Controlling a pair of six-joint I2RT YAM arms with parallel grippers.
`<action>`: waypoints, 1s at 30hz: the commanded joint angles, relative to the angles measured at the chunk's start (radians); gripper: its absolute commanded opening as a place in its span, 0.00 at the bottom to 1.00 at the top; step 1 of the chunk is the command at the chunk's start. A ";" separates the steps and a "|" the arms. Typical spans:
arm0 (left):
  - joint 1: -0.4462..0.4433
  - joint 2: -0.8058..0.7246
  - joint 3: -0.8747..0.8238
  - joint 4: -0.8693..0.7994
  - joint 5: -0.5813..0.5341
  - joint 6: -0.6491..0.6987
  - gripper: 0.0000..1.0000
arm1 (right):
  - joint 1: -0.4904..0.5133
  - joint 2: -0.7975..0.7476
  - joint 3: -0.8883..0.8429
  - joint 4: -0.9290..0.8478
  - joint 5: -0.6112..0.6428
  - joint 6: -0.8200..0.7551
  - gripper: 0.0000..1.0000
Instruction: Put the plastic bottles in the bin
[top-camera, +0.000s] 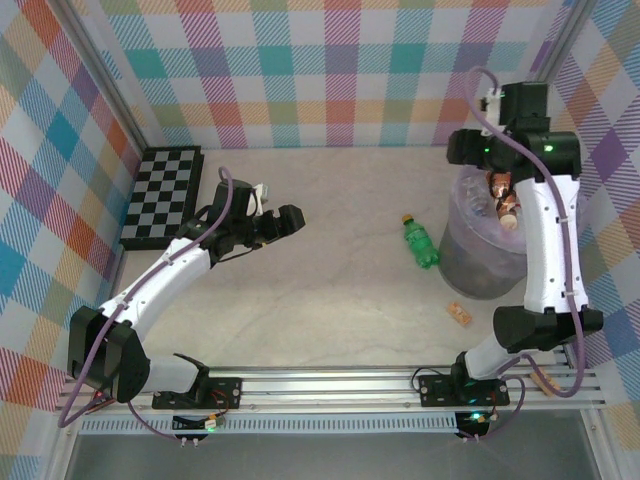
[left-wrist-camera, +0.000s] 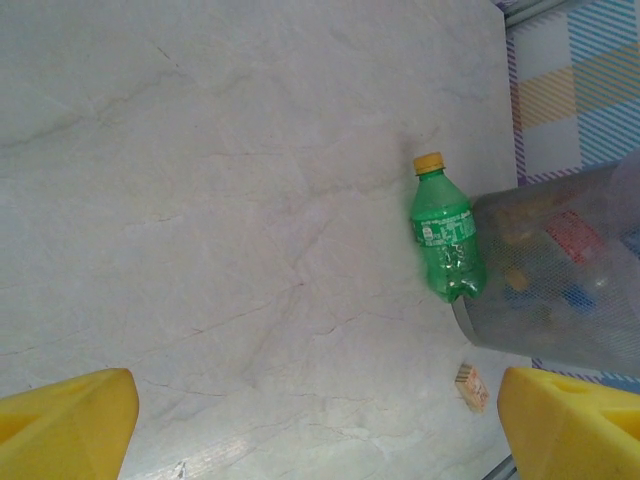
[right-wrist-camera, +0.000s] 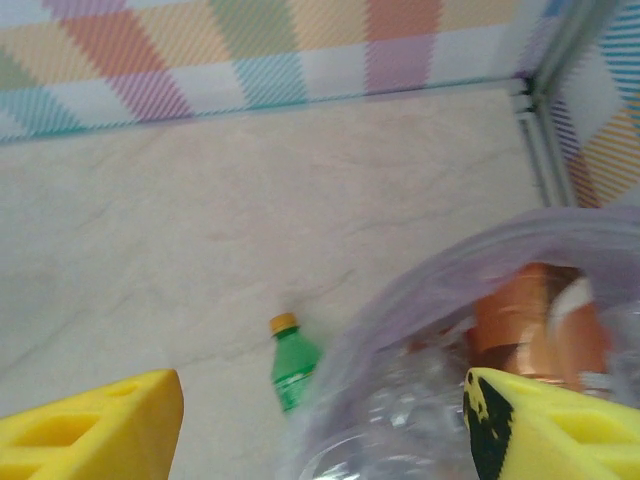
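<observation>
So the bin (top-camera: 475, 268) is sitting at the right side of the table (top-camera: 330, 320), and it's already holding a bunch of bottles (right-wrist-camera: 415, 400). From the right wrist view I'm seeing clear ones plus a brown-wrapped bottle (right-wrist-camera: 520, 320) poking up under the purple bag rim (right-wrist-camera: 420, 280). In the left wrist view, a red label and some blue bits are showing through the bin's grey wall (left-wrist-camera: 560, 300).

One green bottle (top-camera: 421, 242) is lying on its side on the table just left of the bin, with its orange cap pointing away from the arm bases. In the left wrist view the green bottle (left-wrist-camera: 446, 240) looks like it's touching the bin wall with its bottom end, or very nearly. The right wrist view is catching its cap end (right-wrist-camera: 292, 365) just outside the bin rim.

The right end effector (top-camera: 473, 150) is hanging high up at the bin's back-left rim. Its yellow fingers (right-wrist-camera: 545, 430) are spread wide with nothing gripped between them (right-wrist-camera: 320, 430).

The left end effector (top-camera: 285, 222) is sitting well to the left of the bin, pointing toward it, also wide open and empty (left-wrist-camera: 315, 425).

A small tan block (top-camera: 459, 314) is lying just on the near side of the bin. A chessboard (top-camera: 163, 195) is lying far left of the bin, by the wall.
</observation>
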 joint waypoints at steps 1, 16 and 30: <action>0.013 -0.040 0.000 -0.031 -0.030 0.028 0.92 | 0.156 -0.021 0.029 -0.070 0.038 -0.054 0.74; 0.036 -0.099 -0.024 -0.102 -0.054 0.062 0.93 | 0.460 0.237 -0.242 -0.063 0.309 0.015 0.83; 0.046 -0.134 -0.034 -0.153 -0.076 0.084 1.00 | 0.351 0.381 -0.507 0.114 0.337 0.039 0.96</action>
